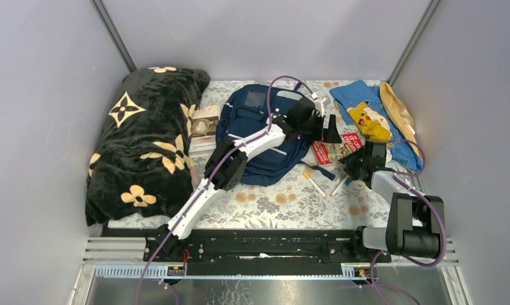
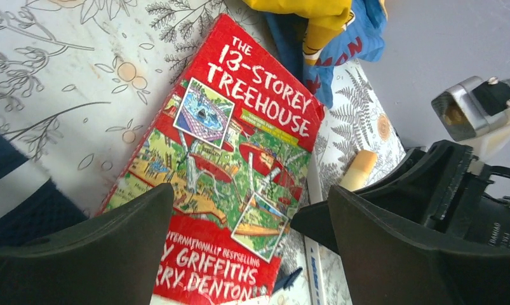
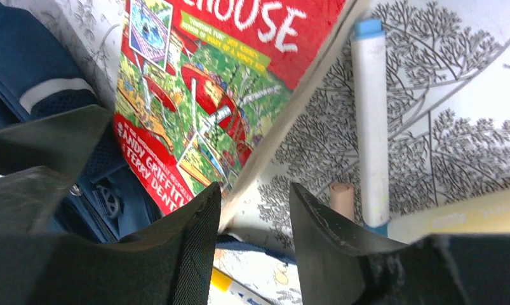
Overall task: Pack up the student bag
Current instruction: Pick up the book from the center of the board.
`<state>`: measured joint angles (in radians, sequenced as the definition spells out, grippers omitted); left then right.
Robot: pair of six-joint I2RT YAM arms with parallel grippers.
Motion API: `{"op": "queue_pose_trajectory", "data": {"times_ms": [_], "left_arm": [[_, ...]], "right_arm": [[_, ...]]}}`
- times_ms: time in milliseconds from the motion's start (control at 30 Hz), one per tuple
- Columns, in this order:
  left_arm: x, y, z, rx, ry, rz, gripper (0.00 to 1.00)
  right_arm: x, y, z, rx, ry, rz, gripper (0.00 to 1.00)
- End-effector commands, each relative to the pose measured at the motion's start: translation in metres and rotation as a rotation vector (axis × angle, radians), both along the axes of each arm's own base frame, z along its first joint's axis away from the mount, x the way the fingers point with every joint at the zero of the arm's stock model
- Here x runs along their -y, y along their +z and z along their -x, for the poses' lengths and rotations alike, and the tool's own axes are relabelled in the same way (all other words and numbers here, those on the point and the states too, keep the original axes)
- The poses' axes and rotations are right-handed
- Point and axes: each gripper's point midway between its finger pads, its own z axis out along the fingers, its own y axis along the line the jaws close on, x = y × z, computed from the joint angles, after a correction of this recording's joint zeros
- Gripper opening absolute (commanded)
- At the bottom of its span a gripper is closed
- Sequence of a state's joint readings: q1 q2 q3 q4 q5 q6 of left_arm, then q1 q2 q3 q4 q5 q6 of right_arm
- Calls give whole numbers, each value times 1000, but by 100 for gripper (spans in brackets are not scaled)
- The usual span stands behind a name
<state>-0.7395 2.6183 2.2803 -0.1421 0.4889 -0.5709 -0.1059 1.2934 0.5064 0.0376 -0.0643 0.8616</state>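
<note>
We are judging the packing barely begun: the student bag (image 1: 239, 117) is lying at twelve o'clock on the table (image 1: 271, 206), with the book (image 2: 233, 165) and pens (image 1: 314, 184) outside at its three o'clock. Our left gripper (image 2: 247, 203) is hovering wide open over the book, and our right gripper (image 3: 254, 194) is sitting narrowly parted at its edge.

left gripper (image 2: 249, 248), right gripper (image 3: 255, 235): jaws apart
</note>
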Motion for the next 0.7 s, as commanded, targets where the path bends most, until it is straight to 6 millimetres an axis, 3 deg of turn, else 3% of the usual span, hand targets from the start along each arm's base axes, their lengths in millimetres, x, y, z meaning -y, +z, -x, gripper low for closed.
{"op": "queue_pose_trajectory", "data": {"times_ms": [0,233,400,567,667], "left_arm": [[15,-6,-24,85,59,70,99],[23,-21,-33,102,123,72,99],[19,-44,-23,49,102,38,99],[16,-68,0,-38,59,20,99],[13,-81,10,-67,50,-2,99]], "right_arm": [[6,12,-28,118,-65,-45,51],[19,-3,-45,117,-140,-112,53],[21,-16,-48,79,-151,-150,52],[19,-5,-57,150,-144,-196,41],[14,11,-63,198,-111,-220,40]]}}
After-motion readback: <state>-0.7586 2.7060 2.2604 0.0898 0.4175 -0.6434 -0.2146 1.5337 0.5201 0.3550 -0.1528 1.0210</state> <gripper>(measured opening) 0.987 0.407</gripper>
